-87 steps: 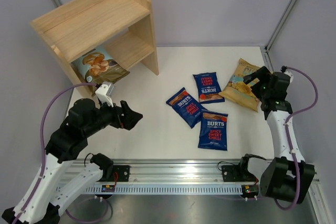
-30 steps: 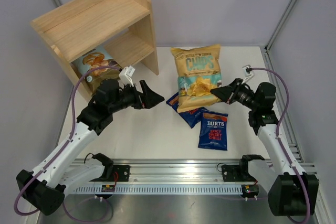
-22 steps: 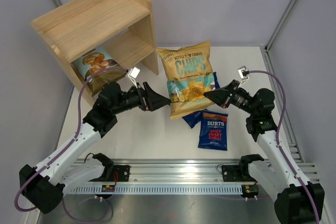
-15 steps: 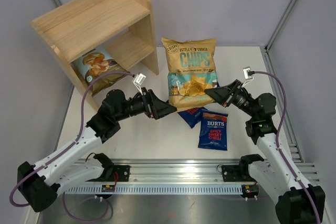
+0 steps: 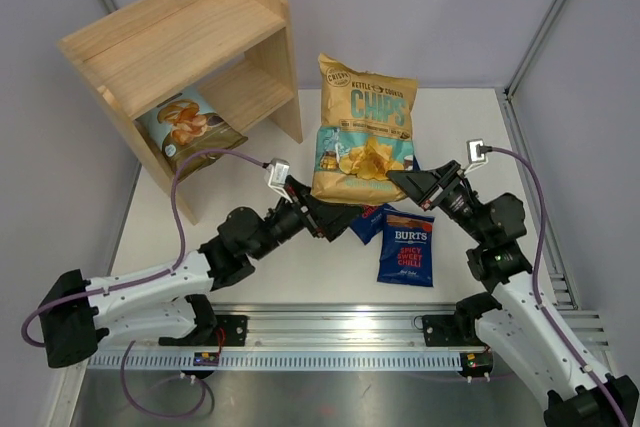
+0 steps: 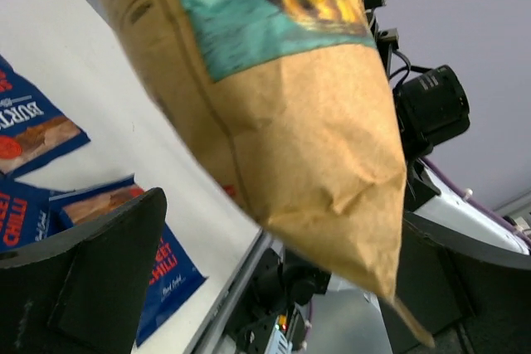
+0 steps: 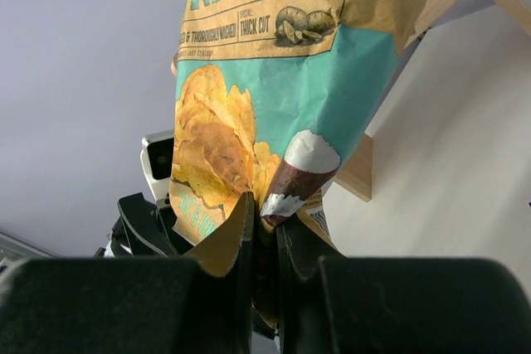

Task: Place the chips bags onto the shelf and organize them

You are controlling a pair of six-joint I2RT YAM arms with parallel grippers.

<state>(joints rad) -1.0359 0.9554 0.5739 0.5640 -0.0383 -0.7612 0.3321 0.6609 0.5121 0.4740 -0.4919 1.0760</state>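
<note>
The tan-yellow chips bag [image 5: 365, 132] hangs upright above the table, and my right gripper [image 5: 397, 180] is shut on its bottom right corner [image 7: 286, 196]. My left gripper [image 5: 335, 212] is open, with the bag's lower end [image 6: 307, 163] between its spread fingers [image 6: 91, 279] but not touching them. Dark blue Burts bags lie on the table: one [image 5: 405, 247] in full view, one [image 5: 368, 221] partly under the lifted bag, and more of them [image 6: 29, 126] in the left wrist view. The wooden shelf [image 5: 175, 42] stands at the far left, with the Cassava bag [image 5: 188, 127] on its lower tier.
The shelf's top tier [image 5: 190, 32] carries nothing. A metal rail [image 5: 330, 337] runs along the near edge between the arm bases. Grey walls close the table on the left, back and right.
The right gripper has carried the tan-yellow bag up and more upright. The left arm has stretched right and nearer, so its open fingers now sit under the bag's lower end.
</note>
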